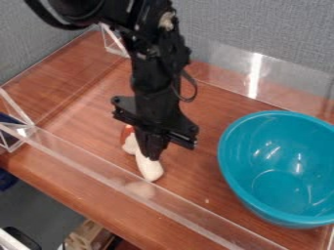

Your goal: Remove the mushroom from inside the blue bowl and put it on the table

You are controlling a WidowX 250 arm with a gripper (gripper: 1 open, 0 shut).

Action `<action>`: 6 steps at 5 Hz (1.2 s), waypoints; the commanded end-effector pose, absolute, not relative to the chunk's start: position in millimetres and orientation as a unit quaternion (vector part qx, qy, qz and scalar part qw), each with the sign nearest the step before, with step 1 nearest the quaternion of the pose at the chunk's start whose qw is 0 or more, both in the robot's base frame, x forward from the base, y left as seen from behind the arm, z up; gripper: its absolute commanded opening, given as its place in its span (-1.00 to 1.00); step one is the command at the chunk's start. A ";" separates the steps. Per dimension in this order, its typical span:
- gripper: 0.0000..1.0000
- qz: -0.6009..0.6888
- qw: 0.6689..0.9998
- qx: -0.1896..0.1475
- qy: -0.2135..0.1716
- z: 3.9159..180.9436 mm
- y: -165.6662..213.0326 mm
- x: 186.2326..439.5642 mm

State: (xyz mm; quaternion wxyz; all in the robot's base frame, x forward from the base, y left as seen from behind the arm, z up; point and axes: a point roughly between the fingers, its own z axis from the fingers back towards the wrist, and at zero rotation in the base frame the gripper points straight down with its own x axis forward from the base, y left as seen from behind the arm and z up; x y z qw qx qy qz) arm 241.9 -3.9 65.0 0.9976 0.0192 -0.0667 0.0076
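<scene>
Camera view from above and in front: the gripper [155, 152] points straight down, and its dark fingers merge into one black wedge. No gap shows between them, so they read as closed together. Their tips are lost against the mushroom [148, 164], which sits directly beneath them. Whether the tips pinch it, only touch it, or stop just short of it cannot be told. Part of the mushroom is hidden behind the fingers. Its cream stem runs out below and right of the tips and lies on the table [78, 107], while a sliver of orange-red cap shows just left of the fingers. The arm above the gripper is cut off by the top edge.

Right of the gripper, well apart from it, stands the blue bowl [240, 137], clipped by the right edge. Its turquoise inside shows only glare and a faint ring, with nothing in it.

A clear front wall [78, 166] runs below the gripper, with a pale blur in it just under the stem. Far left of the gripper, a small white object [11, 127] is cut by the frame and too unclear to name.
</scene>
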 end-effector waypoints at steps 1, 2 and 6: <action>-1.00 0.014 0.996 0.023 -0.081 69.8 2.9 250.3; -1.00 0.017 0.996 0.026 -0.080 68.3 7.7 251.0; 1.00 0.024 0.996 0.034 -0.080 64.5 16.4 250.4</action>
